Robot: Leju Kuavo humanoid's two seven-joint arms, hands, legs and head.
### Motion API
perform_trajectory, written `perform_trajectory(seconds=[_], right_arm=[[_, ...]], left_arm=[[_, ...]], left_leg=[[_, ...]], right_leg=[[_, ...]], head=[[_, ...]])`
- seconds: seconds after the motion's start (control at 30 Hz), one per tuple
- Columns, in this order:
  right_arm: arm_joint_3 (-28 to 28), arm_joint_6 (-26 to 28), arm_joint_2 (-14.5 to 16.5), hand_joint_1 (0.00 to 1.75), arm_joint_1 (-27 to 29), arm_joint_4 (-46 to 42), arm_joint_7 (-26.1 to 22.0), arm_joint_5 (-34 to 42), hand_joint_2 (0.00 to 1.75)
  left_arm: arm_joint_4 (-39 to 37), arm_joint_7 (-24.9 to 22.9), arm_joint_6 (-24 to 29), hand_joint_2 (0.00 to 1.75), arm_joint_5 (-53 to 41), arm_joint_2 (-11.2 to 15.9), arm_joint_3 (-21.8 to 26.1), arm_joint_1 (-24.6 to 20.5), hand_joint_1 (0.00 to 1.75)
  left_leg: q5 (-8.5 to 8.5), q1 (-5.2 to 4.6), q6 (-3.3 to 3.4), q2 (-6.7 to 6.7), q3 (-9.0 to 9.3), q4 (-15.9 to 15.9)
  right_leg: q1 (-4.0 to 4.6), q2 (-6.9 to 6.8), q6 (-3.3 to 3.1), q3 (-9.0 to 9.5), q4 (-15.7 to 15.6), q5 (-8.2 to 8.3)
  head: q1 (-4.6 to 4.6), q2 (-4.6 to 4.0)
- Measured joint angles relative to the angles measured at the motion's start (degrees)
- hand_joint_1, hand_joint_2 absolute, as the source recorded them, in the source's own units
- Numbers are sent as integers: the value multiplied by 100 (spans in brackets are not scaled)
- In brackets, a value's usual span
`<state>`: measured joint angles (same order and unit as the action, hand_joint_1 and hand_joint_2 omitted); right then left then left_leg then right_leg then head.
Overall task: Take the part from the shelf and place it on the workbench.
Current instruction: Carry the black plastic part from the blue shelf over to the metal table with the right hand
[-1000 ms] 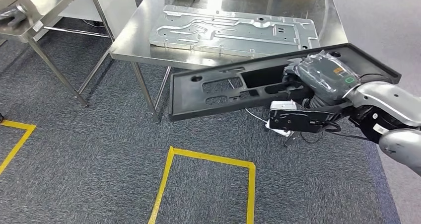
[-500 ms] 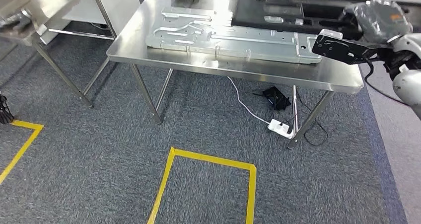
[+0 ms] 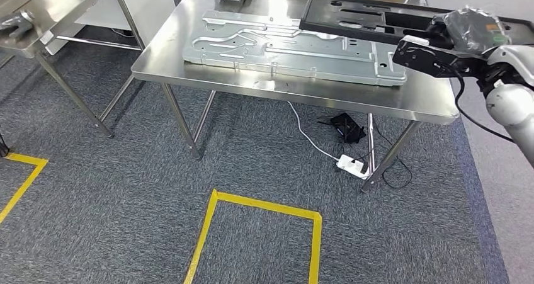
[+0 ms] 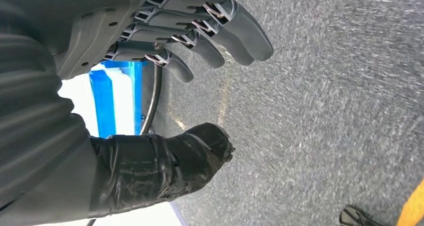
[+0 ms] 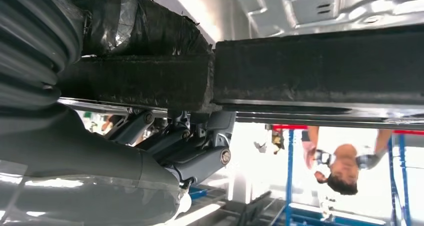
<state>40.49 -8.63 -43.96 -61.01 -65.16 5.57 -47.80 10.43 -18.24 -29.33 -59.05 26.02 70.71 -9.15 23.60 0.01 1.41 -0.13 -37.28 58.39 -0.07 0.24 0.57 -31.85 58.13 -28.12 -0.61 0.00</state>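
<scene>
My right hand (image 3: 469,29) grips a long black plastic part (image 3: 359,16) with cut-outs by its right end. The part lies flat over the far side of the steel workbench (image 3: 315,94), just beyond a silver stamped plate (image 3: 289,45); I cannot tell whether it touches them. In the right wrist view my taped thumb lies on the part's edge (image 5: 320,65), with the fingers (image 5: 195,151) wrapped around its other side and the silver plate (image 5: 320,5) close by. My left hand (image 4: 150,40) hangs over grey carpet, fingers spread and holding nothing.
A second steel table (image 3: 56,7) stands at the left. Under the workbench lie a white power strip (image 3: 352,165) and cables. Yellow tape (image 3: 264,202) marks the carpet in front. A person (image 5: 345,171) stands beyond the bench near blue racking.
The whole view has shifted slightly. My right hand has lifted the black part from in front of the bench up and forward over its far side.
</scene>
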Motion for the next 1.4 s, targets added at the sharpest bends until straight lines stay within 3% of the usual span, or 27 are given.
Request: perform_trajectory(seconds=[0.07, 0.17, 0.2, 0.23, 0.27, 0.33, 0.4, 0.5, 0.57, 0.67, 0.7, 0.73, 0.77, 0.83, 0.87, 0.93, 1.07, 1.1, 1.17, 1.23, 1.27, 1.3, 1.37, 1.4], right_arm=[[-1, -43, 29, 175, 2, 24, 0, -2, 175], [13, -122, 113, 175, 1, 67, -2, -25, 175], [26, -142, 158, 175, 2, 94, -8, -42, 175], [39, -155, 208, 175, 2, 128, -19, -63, 175], [50, -162, 264, 175, -5, 169, -38, -86, 175], [73, -151, 391, 175, -66, 272, -85, -121, 175], [108, -109, 553, 175, -169, 384, -137, -154, 175], [144, -59, 753, 175, -228, 502, -187, -193, 175], [151, -46, 857, 175, -260, 563, -207, -204, 175], [167, 7, 1028, 175, -309, 651, -279, -234, 175], [182, 22, 1095, 175, -312, 690, -306, -252, 175], [204, 31, 1172, 175, -313, 729, -325, -272, 175], [225, 39, 1247, 175, -316, 771, -341, -292, 175], [264, 56, 1407, 175, -336, 858, -369, -321, 175], [279, 65, 1476, 175, -362, 908, -383, -326, 175], [308, 79, 1593, 175, -424, 1015, -403, -330, 175], [345, 53, 1731, 175, -478, 1178, -438, -330, 175], [349, 42, 1748, 175, -488, 1198, -440, -330, 175], [363, 28, 1782, 175, -494, 1242, -444, -329, 175], [389, 10, 1805, 175, -465, 1281, -445, -327, 175], [407, -14, 1814, 175, -452, 1299, -444, -325, 175], [420, -43, 1821, 175, -445, 1313, -443, -323, 175], [437, -104, 1837, 175, -440, 1332, -422, -315, 175], [438, -124, 1845, 175, -438, 1338, -403, -311, 175]], left_arm=[[0, -7, -1, 175, 3, -2, -1, -3, 0], [0, 5, -8, 175, -9, -13, -3, -5, 0], [0, 17, -16, 175, -16, -21, -3, -5, 0], [0, 33, -27, 175, -22, -32, -4, -5, 0], [0, 50, -37, 175, -30, -40, -7, -5, 0], [0, 76, -44, 175, -41, -51, -13, -5, 0], [0, 107, -44, 175, -50, -52, -15, -14, 0], [-1, 139, -47, 175, -57, -51, -15, -24, 0], [-2, 146, -50, 175, -56, -48, -15, -23, 0], [-2, 170, -54, 175, -31, -55, -15, -14, 0], [-3, 176, -57, 175, -21, -65, -15, -8, 0], [-3, 179, -63, 175, -16, -78, -15, -1, 0], [-4, 179, -72, 175, -13, -87, -15, 2, 0], [-4, 179, -87, 175, -12, -92, -15, 0, 0], [-4, 179, -92, 175, -12, -88, -15, -2, 0], [-4, 179, -103, 175, -12, -81, -15, -7, 0], [-4, 183, -113, 175, -1, -87, -15, -5, 0], [-4, 186, -114, 175, 3, -91, -15, -1, 0], [-4, 191, -115, 175, 5, -105, -15, 4, 0], [-4, 193, -118, 175, 5, -123, -15, 9, 0], [-4, 194, -121, 175, 5, -131, -15, 12, 0], [-4, 196, -124, 175, 3, -139, -15, 14, 0], [-4, 197, -129, 175, -6, -147, -15, 15, 0], [-5, 198, -131, 175, -9, -150, -15, 14, 0]], left_leg=[[-5, 28, 44, 1, 42, -51], [27, 39, 102, -2, 87, -64], [48, 40, 108, -3, 97, -55], [75, 43, 105, -4, 111, -40], [108, 48, 92, -8, 132, -19], [187, 56, 45, -17, 178, 33], [244, 46, -23, -20, 186, 84], [258, 45, -114, -22, 197, 58], [363, 56, -176, -19, 139, 215], [725, 69, -256, -15, -396, 1180], [771, 73, -270, -14, -586, 1464], [719, 76, -275, -14, -697, 1574], [557, 77, -268, -14, -687, 1448], [128, 67, -215, -15, -401, 728], [5, 50, -178, -15, -230, 369], [-13, 14, -110, -16, -50, 22], [55, 40, 26, -23, 118, -85], [69, 48, 56, -28, 164, -96], [129, 48, 92, -37, 228, -96], [211, 49, 98, -43, 309, -91], [265, 49, 92, -47, 370, -86], [328, 49, 82, -49, 445, -80], [473, 44, 39, -53, 610, -60], [534, 41, 6, -54, 663, -53]], right_leg=[[-8, -3, 57, -98, 214, -133], [-23, -1, 112, -649, 1212, -539], [-34, -3, 124, -834, 1477, -577], [-46, -3, 135, -937, 1559, -505], [-61, -4, 143, -936, 1429, -325], [-87, -5, 149, -703, 772, 130], [-75, 2, 108, -485, 259, 309], [-53, 12, -7, -392, 112, 291], [-77, 0, -82, -332, 55, 292], [-83, -16, -155, -285, 36, 264], [-77, -15, -165, -276, 39, 250], [-72, -10, -170, -264, 43, 233], [-67, -4, -169, -245, 48, 210], [-58, 6, -153, -185, 54, 153], [-46, 14, -132, -162, 55, 122], [-35, 26, -77, -128, 45, 95], [-31, 12, 35, -154, 250, 24], [-38, 5, 48, -279, 489, -77], [-45, 0, 60, -708, 1200, -345], [-48, -1, 76, -1081, 1651, -481], [-49, -2, 83, -1129, 1571, -394], [-49, -3, 84, -1080, 1297, -199], [-35, -5, 60, -866, 515, 350], [-18, -7, 32, -788, 253, 473]], head=[[21, 0], [44, 0], [43, 0], [44, 0], [44, 0], [44, 0], [42, 0], [32, 0], [19, 0], [2, 0], [3, 0], [2, 0], [2, 0], [2, 0], [4, 0], [5, 0], [28, 0], [34, 0], [49, 0], [50, 0], [50, 0], [51, 0], [44, 0], [37, 0]])
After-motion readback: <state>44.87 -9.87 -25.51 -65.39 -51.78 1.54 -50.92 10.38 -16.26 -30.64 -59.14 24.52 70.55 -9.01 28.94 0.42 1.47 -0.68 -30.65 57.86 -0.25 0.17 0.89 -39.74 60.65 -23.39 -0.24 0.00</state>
